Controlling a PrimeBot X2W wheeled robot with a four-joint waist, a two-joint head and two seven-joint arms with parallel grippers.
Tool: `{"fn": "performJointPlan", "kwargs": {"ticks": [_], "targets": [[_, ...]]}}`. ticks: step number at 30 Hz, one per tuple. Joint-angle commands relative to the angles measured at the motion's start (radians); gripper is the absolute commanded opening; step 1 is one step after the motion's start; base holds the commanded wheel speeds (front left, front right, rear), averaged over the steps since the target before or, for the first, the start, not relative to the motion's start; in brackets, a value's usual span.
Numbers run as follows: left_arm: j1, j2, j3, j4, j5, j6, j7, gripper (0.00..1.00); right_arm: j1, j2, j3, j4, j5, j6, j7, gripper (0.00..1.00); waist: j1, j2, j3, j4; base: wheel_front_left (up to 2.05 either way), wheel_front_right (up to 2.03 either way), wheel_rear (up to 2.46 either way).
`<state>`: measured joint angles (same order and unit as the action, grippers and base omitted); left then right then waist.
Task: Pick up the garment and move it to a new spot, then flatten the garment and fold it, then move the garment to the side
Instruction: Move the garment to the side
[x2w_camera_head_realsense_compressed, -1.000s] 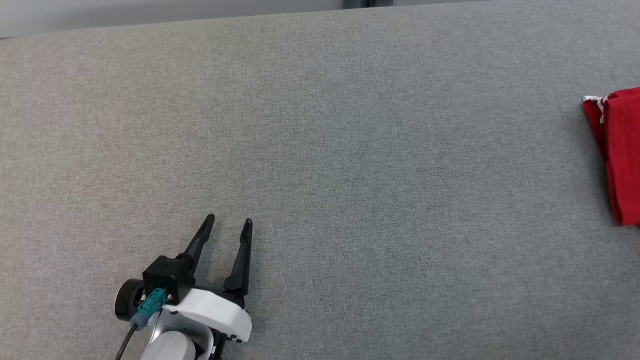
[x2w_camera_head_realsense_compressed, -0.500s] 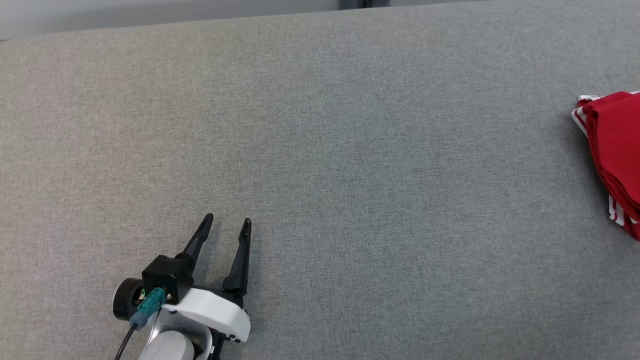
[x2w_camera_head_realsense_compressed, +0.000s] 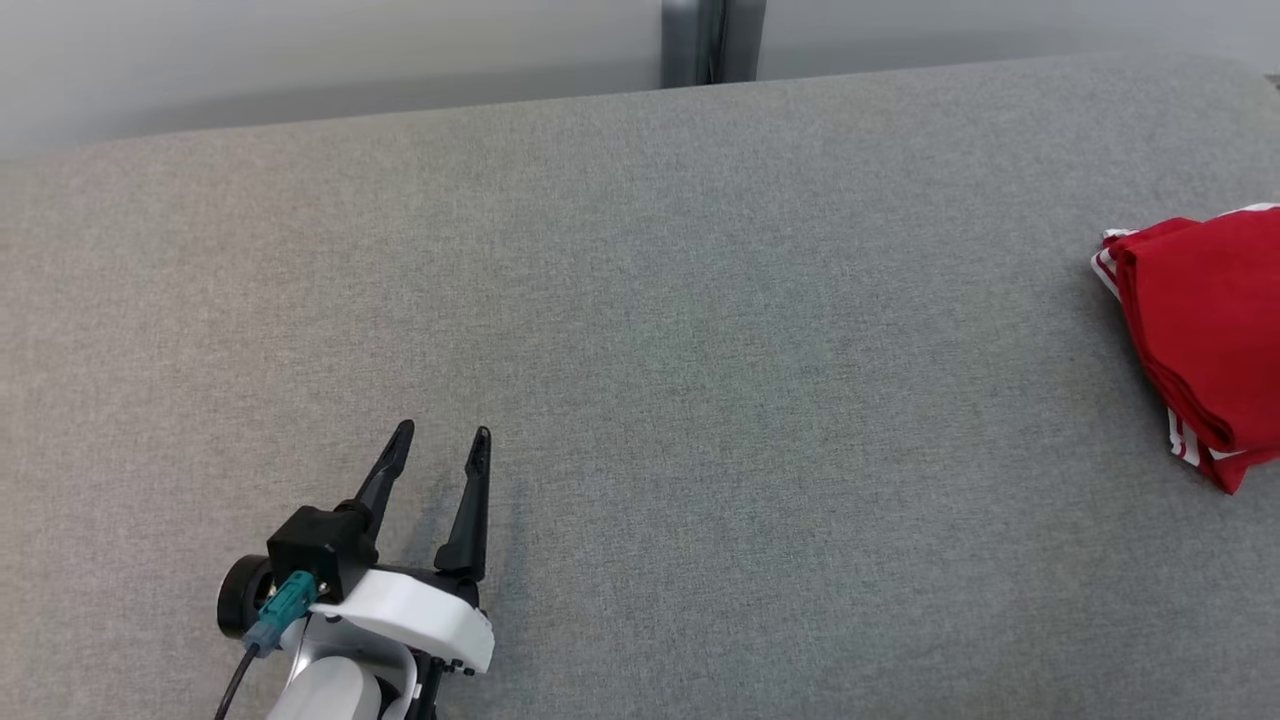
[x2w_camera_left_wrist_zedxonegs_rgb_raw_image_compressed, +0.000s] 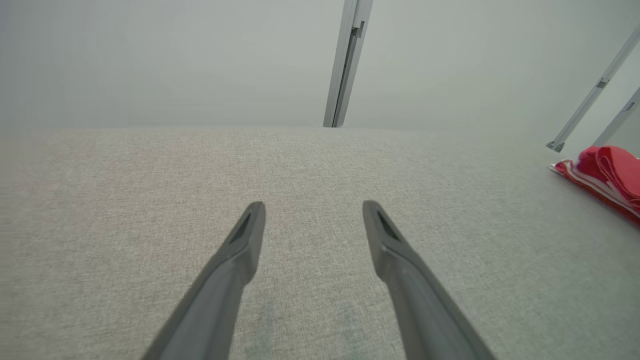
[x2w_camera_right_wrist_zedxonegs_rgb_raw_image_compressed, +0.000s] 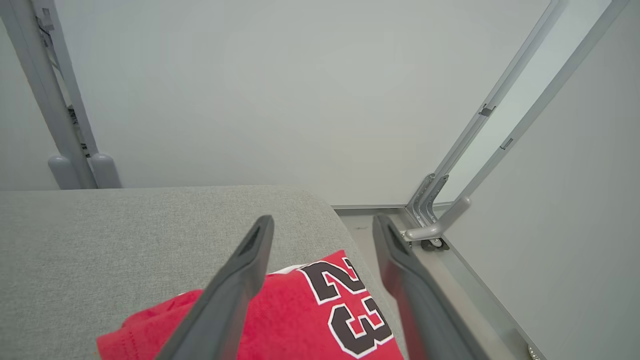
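The head camera had tilted and turned over the last second. The far edge of the grey fabric-covered table (x2w_camera_head_realsense_compressed: 700, 300) sat lower in the head view, and the grey post (x2w_camera_head_realsense_compressed: 712, 40) behind it had come further into sight. More of the red jersey (x2w_camera_head_realsense_compressed: 1200, 330) showed at the right edge. I read that as the view shifting and the jersey itself moving too. The picture edge had cut the jersey off earlier, so how far it had moved could not be told. The jersey lay folded in a compact stack at the right end of the table, close to the rounded corner. Its white-striped trim showed along the near and far edges. In the right wrist view the black, white-edged number 23 on the jersey (x2w_camera_right_wrist_zedxonegs_rgb_raw_image_compressed: 345, 305) faced up. The right gripper (x2w_camera_right_wrist_zedxonegs_rgb_raw_image_compressed: 324, 219) was there, its two fingers spread wide with nothing pinched between them. It seemed to be above the fabric, with no finger touching it. The left gripper (x2w_camera_head_realsense_compressed: 442, 432) stayed at the lower left with its fingers parted as before, holding nothing. It was well apart from the jersey, which was far off to the right in its own wrist view (x2w_camera_left_wrist_zedxonegs_rgb_raw_image_compressed: 605, 172). Judging by the folded stack lying at the side with both claws empty, the folding looked finished and the final placement done or nearly so.
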<state>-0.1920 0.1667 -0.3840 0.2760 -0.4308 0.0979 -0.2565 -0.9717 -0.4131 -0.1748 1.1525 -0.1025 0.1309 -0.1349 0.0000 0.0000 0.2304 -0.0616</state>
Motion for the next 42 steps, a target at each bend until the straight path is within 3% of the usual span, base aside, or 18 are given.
{"fn": "performJointPlan", "kwargs": {"ticks": [1, 7, 13, 19, 29, 36, 42], "targets": [[-0.011, 0.002, 0.012, -0.004, -0.005, 0.007, -0.005, 1.0, 0.023, 0.012, 0.031, -0.012, 0.02, 0.0, -0.037, 1.0, 0.0, 0.0, -0.033, 0.002, 0.0, 0.0, 0.0], [0.015, -0.011, 0.05, -0.012, -0.026, 0.027, -0.008, 1.0, 0.089, 0.07, 0.128, -0.081, 0.116, 0.0, -0.106, 1.0, 0.0, 0.0, -0.104, 0.016, 0.0, 0.0, 0.0], [0.05, -0.017, 0.075, -0.016, -0.023, 0.046, -0.008, 1.0, 0.223, 0.113, 0.179, -0.238, 0.203, 0.0, -0.127, 1.0, 0.0, 0.0, -0.164, 0.037, 0.0, 0.0, 0.0], [0.08, -0.012, 0.076, -0.005, -0.005, 0.069, -0.009, 1.0, 0.409, 0.192, 0.161, -0.452, 0.231, 0.0, -0.131, 1.0, 0.0, 0.0, -0.204, 0.051, 0.0, 0.0, 0.0], [0.109, -0.007, 0.07, 0.002, 0.011, 0.088, -0.009, 1.0, 0.691, 0.342, 0.122, -0.751, 0.178, 0.0, -0.112, 1.0, 0.0, 0.0, -0.234, 0.065, 0.0, 0.0, 0.0], [0.141, 0.005, 0.073, -0.005, 0.024, 0.102, -0.009, 1.0, 0.832, 0.36, 0.156, -0.886, 0.242, 0.0, -0.094, 1.0, 0.0, 0.0, -0.239, 0.072, 0.0, 0.0, 0.0], [0.148, 0.006, 0.069, -0.006, 0.029, 0.107, -0.009, 1.0, 0.897, 0.36, 0.193, -0.917, 0.301, 0.0, -0.088, 1.0, 0.0, 0.0, -0.239, 0.079, 0.0, 0.0, 0.0]]}}
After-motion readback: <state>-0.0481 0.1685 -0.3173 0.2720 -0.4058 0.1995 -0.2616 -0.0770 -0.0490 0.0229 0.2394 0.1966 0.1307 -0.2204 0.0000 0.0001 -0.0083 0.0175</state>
